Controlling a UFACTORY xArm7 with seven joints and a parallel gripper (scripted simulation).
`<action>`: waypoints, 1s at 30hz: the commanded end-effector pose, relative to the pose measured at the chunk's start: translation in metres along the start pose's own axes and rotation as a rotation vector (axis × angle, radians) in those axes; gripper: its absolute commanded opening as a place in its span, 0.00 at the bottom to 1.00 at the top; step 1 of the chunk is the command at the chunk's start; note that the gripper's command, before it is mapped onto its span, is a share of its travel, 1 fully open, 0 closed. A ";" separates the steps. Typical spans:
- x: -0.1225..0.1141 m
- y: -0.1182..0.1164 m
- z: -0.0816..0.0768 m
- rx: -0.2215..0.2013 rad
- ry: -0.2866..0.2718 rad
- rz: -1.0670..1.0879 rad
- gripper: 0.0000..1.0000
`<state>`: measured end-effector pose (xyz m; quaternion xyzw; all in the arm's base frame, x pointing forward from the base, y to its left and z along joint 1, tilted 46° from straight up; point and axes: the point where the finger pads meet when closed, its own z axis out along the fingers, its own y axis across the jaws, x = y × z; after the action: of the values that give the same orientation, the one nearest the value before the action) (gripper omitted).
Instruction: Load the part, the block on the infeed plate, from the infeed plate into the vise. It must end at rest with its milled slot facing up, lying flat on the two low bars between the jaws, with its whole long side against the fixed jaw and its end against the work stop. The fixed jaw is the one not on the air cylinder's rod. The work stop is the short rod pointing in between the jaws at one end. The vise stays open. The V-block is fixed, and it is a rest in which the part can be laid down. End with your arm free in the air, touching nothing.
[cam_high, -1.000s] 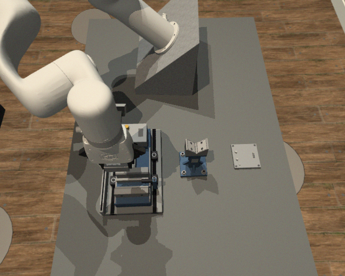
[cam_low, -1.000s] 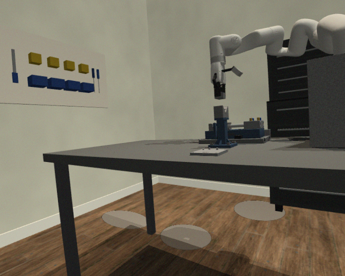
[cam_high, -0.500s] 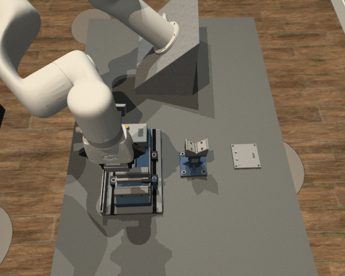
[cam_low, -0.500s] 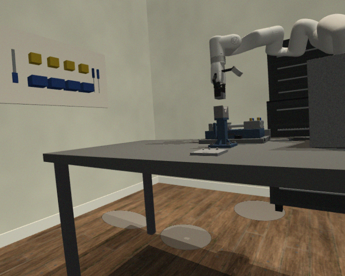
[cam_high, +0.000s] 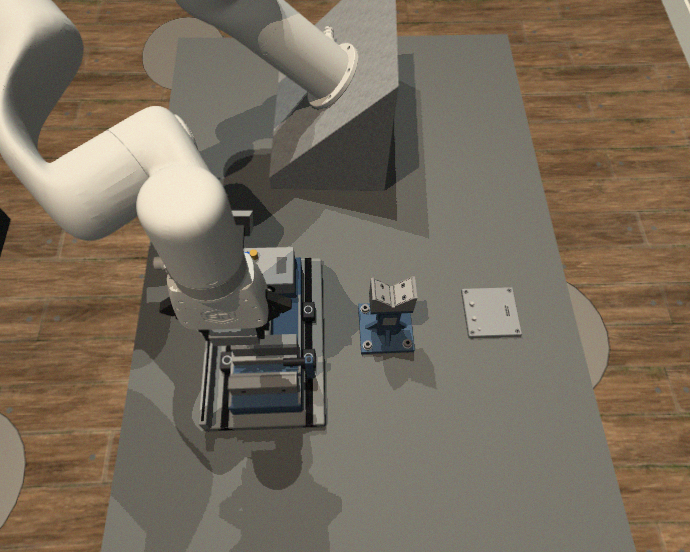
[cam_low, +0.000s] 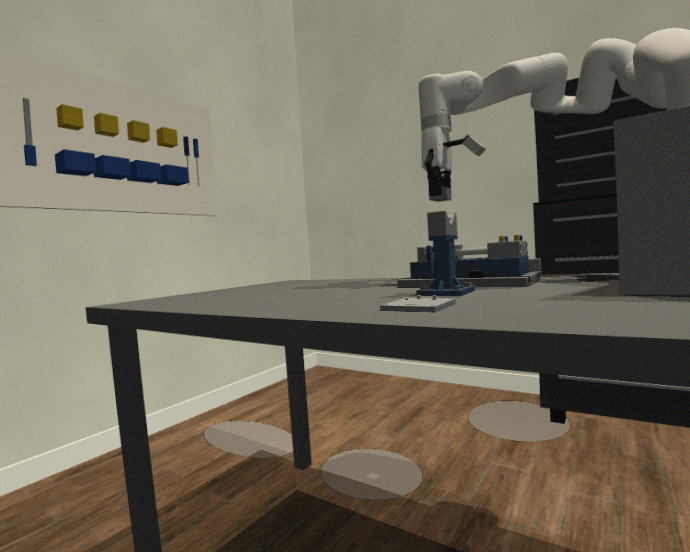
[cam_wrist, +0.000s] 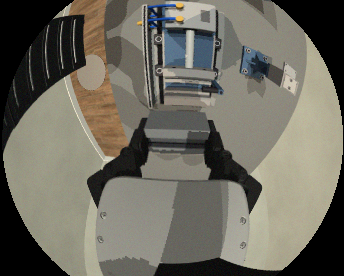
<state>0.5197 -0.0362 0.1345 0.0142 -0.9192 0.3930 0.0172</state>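
- End effector (cam_wrist: 178, 142): clamped across the part (cam_wrist: 178, 129), carried high so it can pass over the fixtures.
- Vise (cam_wrist: 185, 53): directly below on the table (cam_high: 460, 431), open to receive the part (slot side not discernible).
- V-block (cam_high: 393, 292): beside the vise, unoccupied; a spare rest.
- Infeed plate (cam_high: 490, 311): farthest out, bare, since its part is aloft.

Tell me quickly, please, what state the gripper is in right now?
Gripper: closed on the part, a grey block, held in the air above the vise.
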 end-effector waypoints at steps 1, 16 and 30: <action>-0.001 0.001 0.001 -0.002 -0.005 0.000 0.00; -0.001 0.001 0.019 -0.002 -0.005 0.000 0.00; -0.001 0.001 0.042 -0.002 -0.005 0.000 0.00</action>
<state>0.5188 -0.0644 0.1073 0.0141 -0.9193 0.3930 0.0174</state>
